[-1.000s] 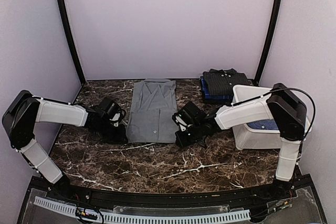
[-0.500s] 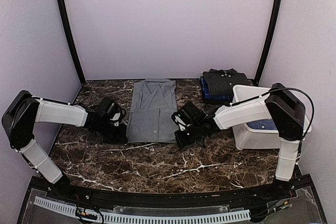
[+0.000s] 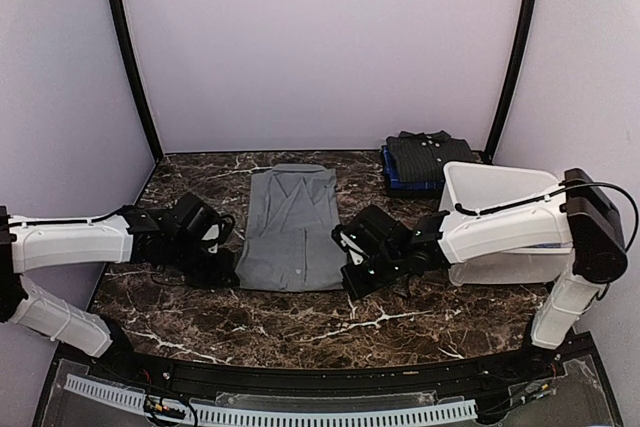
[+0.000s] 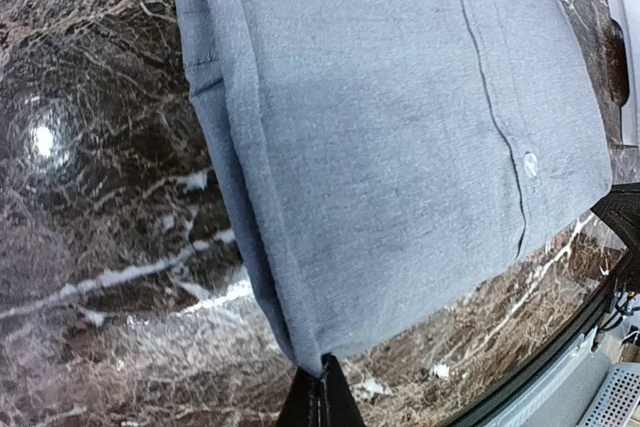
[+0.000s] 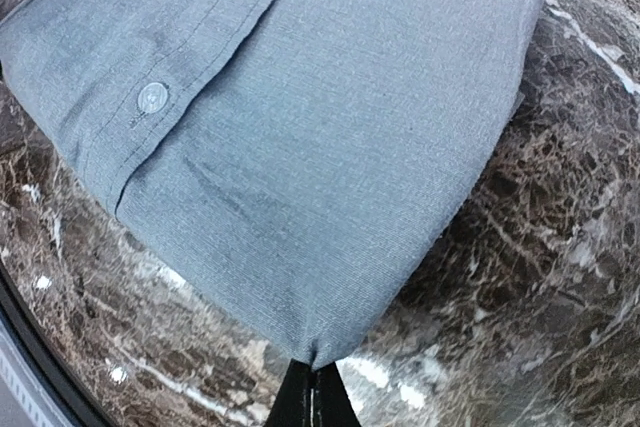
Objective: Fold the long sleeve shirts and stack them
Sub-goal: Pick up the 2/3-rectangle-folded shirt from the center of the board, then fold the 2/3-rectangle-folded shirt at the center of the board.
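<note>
The grey shirt (image 3: 290, 232) is plain mid-grey cloth with a fine weave. It lies in the middle of the dark, white-veined marble table (image 3: 300, 332), folded into a long panel with its collar at the far end. A stitched placket runs down its front, with one small white button (image 5: 152, 97) near the hem.

The left fingers (image 4: 305, 409) are clenched on the near left corner of the hem. The right fingers (image 5: 295, 407) are clenched on the near right corner, and the cloth gathers to a point between them.

At the far right of the table, a folded dark dotted shirt (image 3: 430, 155) rests collar-up on a folded blue shirt (image 3: 392, 175). Both sit just behind the white tub (image 3: 500, 187). The right arm crosses the tub and hides its contents.
</note>
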`<state>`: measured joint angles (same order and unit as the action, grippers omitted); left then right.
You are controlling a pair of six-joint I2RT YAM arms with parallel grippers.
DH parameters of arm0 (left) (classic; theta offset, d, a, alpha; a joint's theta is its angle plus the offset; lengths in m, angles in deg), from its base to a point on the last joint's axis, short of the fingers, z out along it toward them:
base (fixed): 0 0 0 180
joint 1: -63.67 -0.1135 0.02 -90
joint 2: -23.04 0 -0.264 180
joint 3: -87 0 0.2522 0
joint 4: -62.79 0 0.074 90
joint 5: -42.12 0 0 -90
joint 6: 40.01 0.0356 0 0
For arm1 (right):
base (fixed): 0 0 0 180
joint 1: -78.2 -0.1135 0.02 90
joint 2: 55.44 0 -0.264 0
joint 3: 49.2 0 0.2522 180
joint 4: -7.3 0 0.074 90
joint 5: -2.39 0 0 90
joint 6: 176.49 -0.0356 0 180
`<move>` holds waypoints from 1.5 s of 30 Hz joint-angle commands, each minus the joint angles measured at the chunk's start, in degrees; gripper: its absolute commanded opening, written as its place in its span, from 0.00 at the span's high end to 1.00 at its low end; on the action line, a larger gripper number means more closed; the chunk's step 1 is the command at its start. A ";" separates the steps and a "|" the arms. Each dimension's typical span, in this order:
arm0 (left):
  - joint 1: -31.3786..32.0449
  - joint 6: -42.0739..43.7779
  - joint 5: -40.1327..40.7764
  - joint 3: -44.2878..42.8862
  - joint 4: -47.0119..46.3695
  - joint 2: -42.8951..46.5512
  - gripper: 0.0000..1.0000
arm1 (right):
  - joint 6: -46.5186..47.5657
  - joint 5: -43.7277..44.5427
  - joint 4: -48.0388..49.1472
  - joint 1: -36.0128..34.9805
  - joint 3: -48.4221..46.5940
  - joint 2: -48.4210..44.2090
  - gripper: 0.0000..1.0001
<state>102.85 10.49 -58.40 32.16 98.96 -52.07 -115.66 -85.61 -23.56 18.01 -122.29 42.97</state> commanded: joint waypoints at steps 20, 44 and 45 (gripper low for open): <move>-13.03 9.19 -5.86 -27.47 2.61 -14.36 1.00 | 4.31 -1.75 -10.32 11.62 -42.30 20.48 1.00; -11.26 -1.30 -6.26 -14.40 -13.52 -20.75 1.00 | -3.16 -4.30 3.62 12.04 -17.70 16.43 1.00; -10.85 -1.64 -5.96 -13.33 -13.40 -18.92 1.00 | -3.89 -4.05 4.15 11.68 -15.50 14.11 1.00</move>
<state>89.74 11.78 -67.62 12.25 83.94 -82.78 -115.94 -91.80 -21.96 32.38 -145.77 65.68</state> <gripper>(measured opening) 0.004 0.004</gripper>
